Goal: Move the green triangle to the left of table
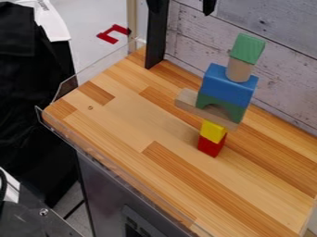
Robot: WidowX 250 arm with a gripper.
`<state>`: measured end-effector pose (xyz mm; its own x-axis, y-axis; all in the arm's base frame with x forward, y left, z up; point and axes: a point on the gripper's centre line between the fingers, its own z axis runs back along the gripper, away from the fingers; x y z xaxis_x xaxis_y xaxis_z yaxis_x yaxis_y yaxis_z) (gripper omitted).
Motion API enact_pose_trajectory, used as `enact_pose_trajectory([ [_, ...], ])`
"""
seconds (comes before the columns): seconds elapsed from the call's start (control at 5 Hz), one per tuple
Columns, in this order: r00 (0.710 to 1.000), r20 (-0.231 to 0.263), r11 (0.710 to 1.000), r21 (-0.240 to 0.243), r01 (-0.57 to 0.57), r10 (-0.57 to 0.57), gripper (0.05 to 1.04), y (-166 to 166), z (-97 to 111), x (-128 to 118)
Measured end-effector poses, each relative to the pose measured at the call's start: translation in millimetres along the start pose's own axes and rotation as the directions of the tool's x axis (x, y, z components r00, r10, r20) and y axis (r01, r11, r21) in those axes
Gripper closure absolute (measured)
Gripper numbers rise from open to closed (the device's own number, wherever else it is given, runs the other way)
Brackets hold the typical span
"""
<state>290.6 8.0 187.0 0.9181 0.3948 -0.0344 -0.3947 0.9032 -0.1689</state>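
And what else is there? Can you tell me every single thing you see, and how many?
Green block: one, green, top of the stack
Cylinder: one, tan, under it
Blue block: one, blue, under the cylinder
Arch: one, green, under the blue block
Plank: one, tan, under the arch
Yellow block: one, yellow, under the plank
Red block: one, red, stack's bottom
Table: one, wood-brown, under everything
Post: one, black, table's far edge
Bracket-shaped thing: one, red, beyond the table
Cloth: one, black, left edge
Wall: one, greyish, behind
Fingers: two, black, apart, top edge
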Motion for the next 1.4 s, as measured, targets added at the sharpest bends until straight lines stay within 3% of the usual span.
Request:
enact_pose_trajectory([
  [0.2,0.999,-0.036,1.000,0.011,-0.005,0.005,0.084,1.5,-10.1,-0.5],
  [0.6,0.999,0.004,0.999,0.017,0.047,-0.047,0.084,-12.9,2.8,4.5],
  [0.8,0.994,0.034,0.994,0.046,0.103,-0.104,0.084,-27.1,11.0,3.5],
  [1.0,0.981,0.033,0.977,0.099,0.187,-0.191,0.084,-47.0,13.2,-5.6],
  [1.4,0.957,-0.006,0.946,0.146,0.288,-0.290,0.084,-77.8,6.1,-24.6],
])
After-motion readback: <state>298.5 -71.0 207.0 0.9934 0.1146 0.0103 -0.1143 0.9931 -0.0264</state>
